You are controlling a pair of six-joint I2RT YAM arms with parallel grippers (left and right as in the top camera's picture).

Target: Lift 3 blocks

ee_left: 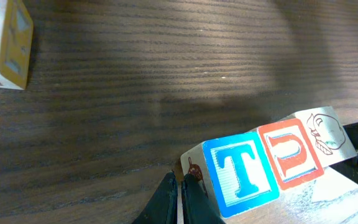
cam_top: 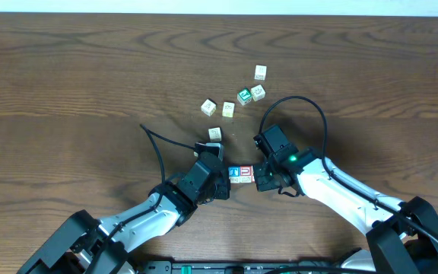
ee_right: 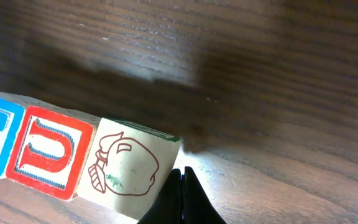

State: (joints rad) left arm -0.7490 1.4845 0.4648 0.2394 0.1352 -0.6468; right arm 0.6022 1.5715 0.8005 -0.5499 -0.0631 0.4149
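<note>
Squeeze mattered: left fingers [ee_left: 166,202] and right fingers [ee_right: 174,196], both clenched, pinched the blocks [cam_top: 240,174] (one tight row) between them at the desk [cam_top: 90,76]; we needed equal inward push, rising level.

Nine letter cubes, two arms, one wooden surface [cam_top: 67,76].
By colour there is one blue-faced cube [cam_top: 235,174], one red-faced cube [cam_top: 245,173], one green-faced cube [cam_top: 244,96] and one cream cube with a reddish drawing [ee_right: 124,167]. There are also five other pale cubes [cam_top: 260,72] [cam_top: 258,92] [cam_top: 228,109] [cam_top: 208,107] [cam_top: 214,134], so six are pale in all. There are two claws, the left claw [ee_left: 179,183] and the right claw [ee_right: 181,177], and two black cables [cam_top: 158,148] [cam_top: 310,106].
</note>
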